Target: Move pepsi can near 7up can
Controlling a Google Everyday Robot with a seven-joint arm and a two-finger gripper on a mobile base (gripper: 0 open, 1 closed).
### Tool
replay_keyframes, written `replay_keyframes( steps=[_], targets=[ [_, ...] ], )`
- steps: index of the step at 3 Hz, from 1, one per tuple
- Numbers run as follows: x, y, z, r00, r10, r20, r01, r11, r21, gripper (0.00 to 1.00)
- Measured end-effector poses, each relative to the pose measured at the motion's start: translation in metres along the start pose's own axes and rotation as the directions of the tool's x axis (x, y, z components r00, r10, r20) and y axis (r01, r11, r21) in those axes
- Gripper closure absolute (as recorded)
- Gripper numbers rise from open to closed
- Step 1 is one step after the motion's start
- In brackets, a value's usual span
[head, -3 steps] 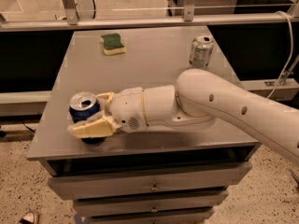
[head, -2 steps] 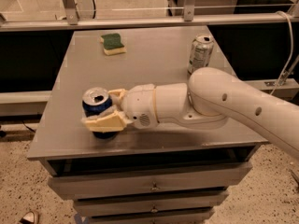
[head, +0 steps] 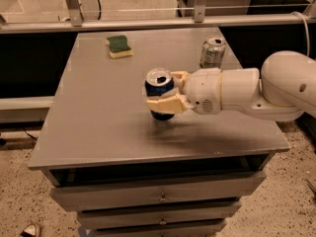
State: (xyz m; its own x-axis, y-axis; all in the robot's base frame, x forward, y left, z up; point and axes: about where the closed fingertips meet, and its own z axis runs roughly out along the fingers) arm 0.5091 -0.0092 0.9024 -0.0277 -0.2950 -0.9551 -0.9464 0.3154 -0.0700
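The dark blue pepsi can (head: pixel 159 89) with a silver top is upright near the middle of the grey table (head: pixel 98 112), held a little above it. My gripper (head: pixel 165 92) is shut on the pepsi can, one cream finger (head: pixel 165 104) in front of it and the other behind. The silver-green 7up can (head: pixel 212 52) stands at the table's back right, apart from the pepsi can.
A green and yellow sponge (head: pixel 119 46) lies at the back left of the table. Drawers (head: pixel 158 197) sit under the tabletop. A metal rail (head: pixel 148 22) runs behind the table. My white arm (head: pixel 266 90) reaches in from the right.
My gripper has carried the pepsi can from the table's front left toward the middle and right, closer to the 7up can, and lifted it a little.
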Motion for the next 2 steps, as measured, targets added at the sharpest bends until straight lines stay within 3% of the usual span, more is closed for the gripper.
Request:
replay_keyframes(
  steps=[1,2],
  targets=[
    [-0.0002,0.0013,0.0013,1.0,0.0,0.0,0.0,1.0,-0.003,1.0],
    [-0.0034,-0.003,-0.0084,1.0,-0.001,0.012,0.001,0.9992,0.04,1.0]
  ],
)
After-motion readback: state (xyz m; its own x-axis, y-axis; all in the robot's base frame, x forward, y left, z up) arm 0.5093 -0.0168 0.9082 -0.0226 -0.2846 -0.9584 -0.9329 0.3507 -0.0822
